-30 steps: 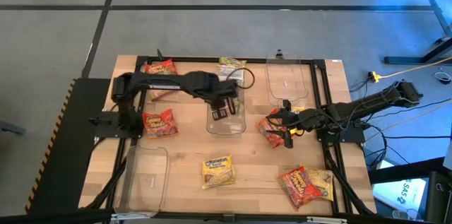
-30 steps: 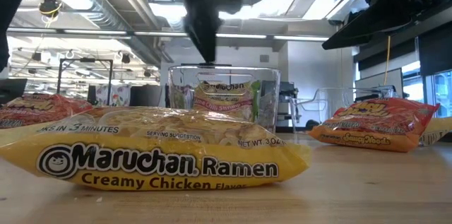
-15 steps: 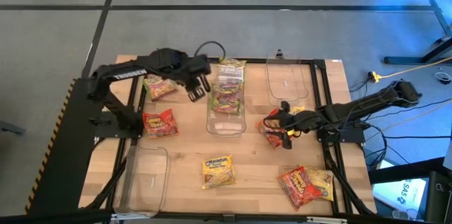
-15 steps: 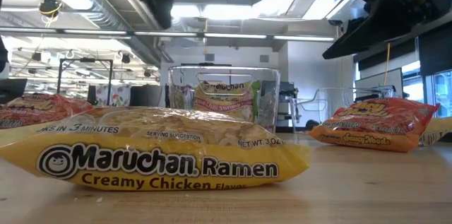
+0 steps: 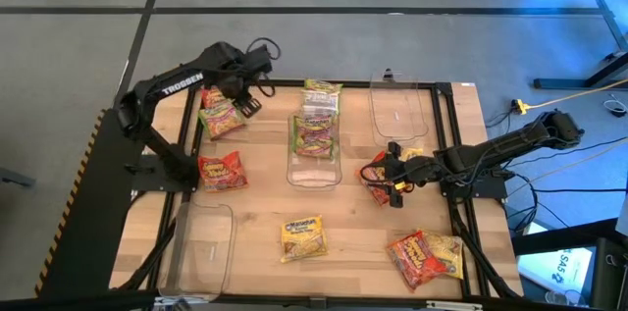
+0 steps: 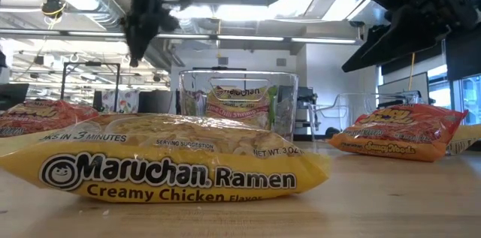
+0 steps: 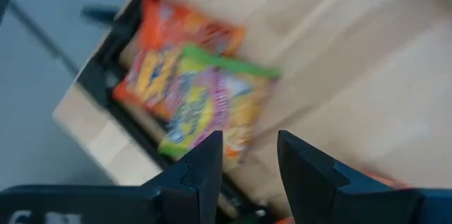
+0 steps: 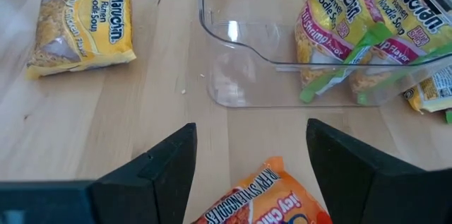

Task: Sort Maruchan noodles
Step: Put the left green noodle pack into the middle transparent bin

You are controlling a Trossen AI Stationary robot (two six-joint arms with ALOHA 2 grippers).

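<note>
Maruchan noodle packets lie scattered on the wooden table. My left gripper (image 5: 247, 105) hangs open, pointing down, above a green packet (image 7: 212, 107) that lies partly on a red one (image 7: 176, 40) at the far left. The clear middle bin (image 5: 316, 176) holds green packets (image 5: 316, 132). My right gripper (image 8: 251, 153) is open, slanting down over a red packet (image 8: 261, 196) at the right, and in the low view it stands clear above that packet (image 6: 398, 137). A yellow packet (image 6: 165, 159) lies near the front edge.
An empty clear bin (image 5: 400, 115) stands at the far right and another (image 5: 204, 247) at the near left. A further packet (image 5: 322, 90) lies at the middle bin's far end. A red packet (image 5: 222, 171) lies at the left, and a red and a yellow one (image 5: 424, 255) at the near right.
My left gripper has swung from above the middle bin toward the table's far left corner, rising a little and rolling, and now hangs over the green and red packets there. It stayed open with nothing between its fingers. The packets in the bin lie as before.
</note>
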